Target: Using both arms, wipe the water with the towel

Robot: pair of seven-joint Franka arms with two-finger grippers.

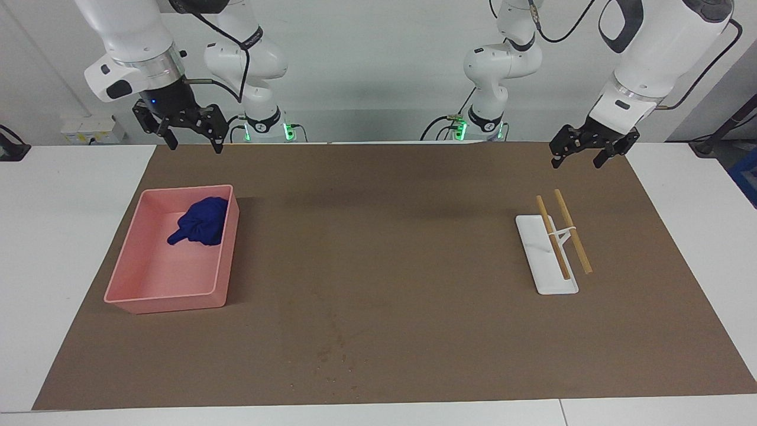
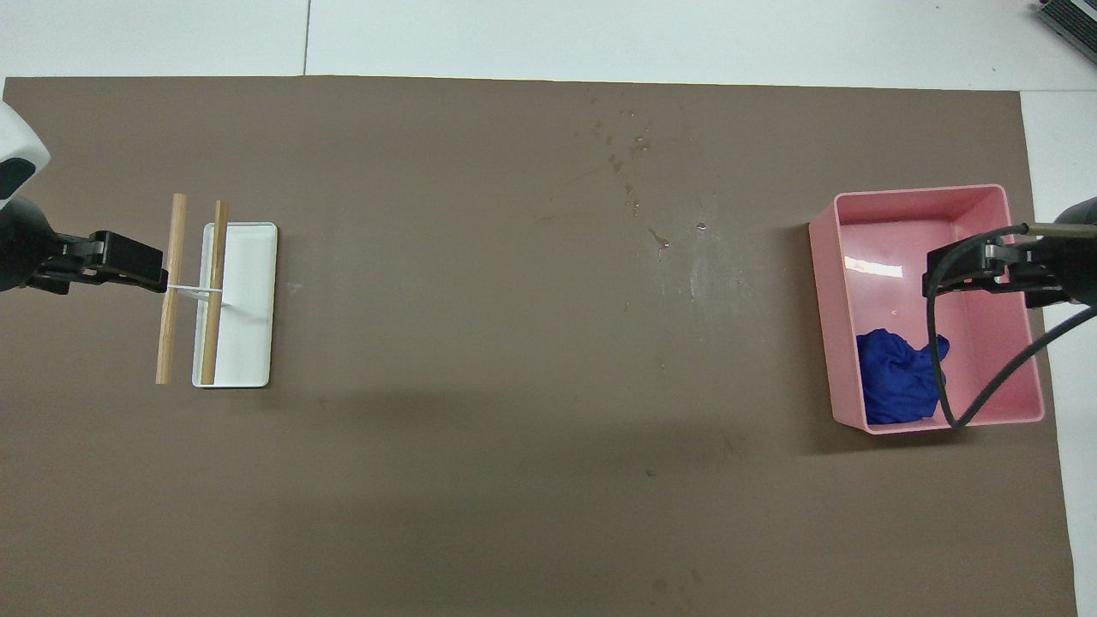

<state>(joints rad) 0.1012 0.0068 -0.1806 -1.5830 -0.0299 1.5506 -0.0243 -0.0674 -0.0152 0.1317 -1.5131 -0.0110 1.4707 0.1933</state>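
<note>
- Seen raised in the air at the right arm's end of the table: the right gripper (image 1: 190,133) (image 2: 986,272), black fingers spread apart and holding nothing, hung above the pink tray (image 1: 127,275) (image 2: 1024,257).
- Seen raised at the left arm's end: the left gripper (image 1: 582,151) (image 2: 128,261), fingers likewise parted and empty, poised above the brown mat (image 1: 378,284) (image 2: 514,343) just beside the white rack (image 1: 541,251) (image 2: 248,317).
- Left bunched in a heap: the towel (image 1: 204,222) (image 2: 896,377), dark blue, inside the pink tray, against the wall and corner nearest the robots, untouched by either gripper.
- Set toward the right arm's end of the mat: the pink tray, open-topped, with most of its floor bare.
- Placed toward the left arm's end, well apart from the tray: the white rack, with two wooden sticks (image 1: 562,234) (image 2: 193,287) lying side by side across its thin support.
- Scattered in small drops and streaks about the middle of the mat, farther from the robots than tray and rack: water (image 1: 340,349) (image 2: 634,163), not yet wiped.
- Spread over the white table (image 1: 59,236) (image 2: 600,34): the brown mat, beneath everything.
</note>
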